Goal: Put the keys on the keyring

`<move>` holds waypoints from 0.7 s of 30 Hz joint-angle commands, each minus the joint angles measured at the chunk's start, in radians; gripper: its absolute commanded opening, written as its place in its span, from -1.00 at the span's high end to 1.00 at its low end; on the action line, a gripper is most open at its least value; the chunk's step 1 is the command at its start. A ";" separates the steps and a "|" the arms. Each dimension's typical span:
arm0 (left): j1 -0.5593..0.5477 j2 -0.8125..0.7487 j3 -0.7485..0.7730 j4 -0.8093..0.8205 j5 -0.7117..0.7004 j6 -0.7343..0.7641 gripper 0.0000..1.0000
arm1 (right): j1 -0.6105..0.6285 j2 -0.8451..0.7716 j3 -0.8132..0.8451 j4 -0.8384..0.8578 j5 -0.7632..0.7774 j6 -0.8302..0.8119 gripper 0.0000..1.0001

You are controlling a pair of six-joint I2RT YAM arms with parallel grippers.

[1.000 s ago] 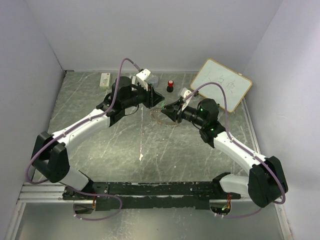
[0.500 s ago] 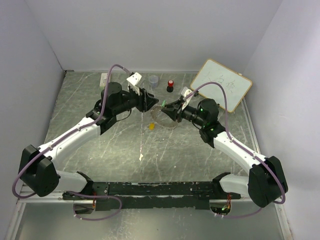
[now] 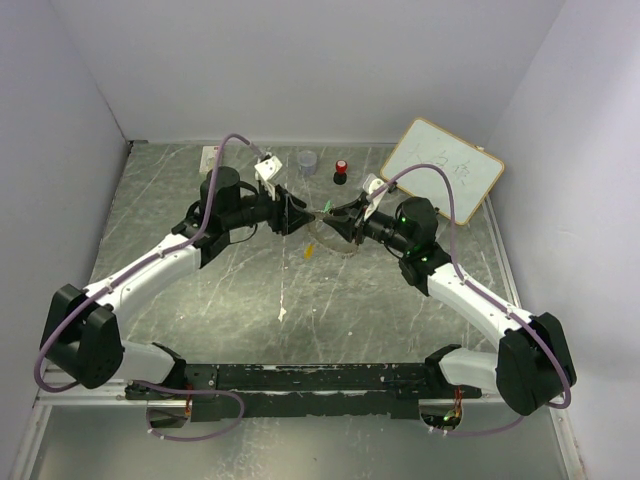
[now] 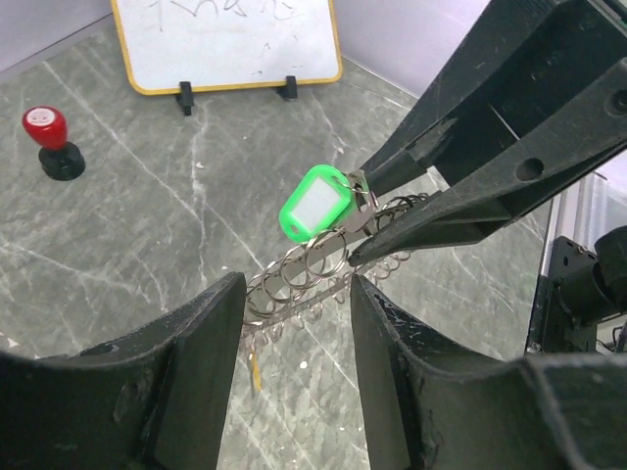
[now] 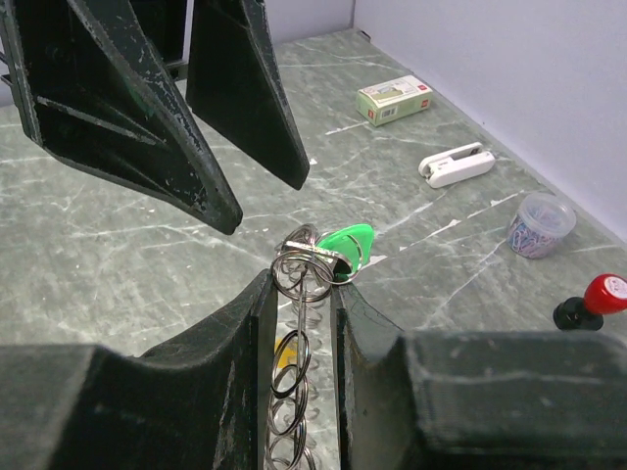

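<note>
Yellow-orange key [image 3: 308, 251] hangs from the keyring [image 4: 304, 279], while green key [image 4: 315, 203] looks hooked on at the ring's raised tip. R gripper [image 5: 302, 294] is clenched on the keyring, holding it edge-up w/ its long axis pointing at the L arm. L gripper [image 4: 294, 294] is spread wide & empty, facing that tip, near but apart, so it's prob. the free hand.

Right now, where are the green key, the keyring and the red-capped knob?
green key [image 4: 315, 204]: left wrist view, middle of its green head.
keyring [image 4: 297, 277]: left wrist view, its chain-like rim.
red-capped knob [image 4: 45, 124]: left wrist view, its red cap.
</note>
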 commanded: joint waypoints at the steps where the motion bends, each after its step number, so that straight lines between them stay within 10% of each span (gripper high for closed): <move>1: 0.003 -0.004 -0.020 0.096 0.079 0.002 -0.15 | 0.002 -0.021 0.034 0.025 0.013 -0.010 1.00; 21: -0.016 0.041 0.026 0.177 0.133 -0.048 -0.15 | 0.002 -0.011 0.032 0.042 -0.011 0.002 1.00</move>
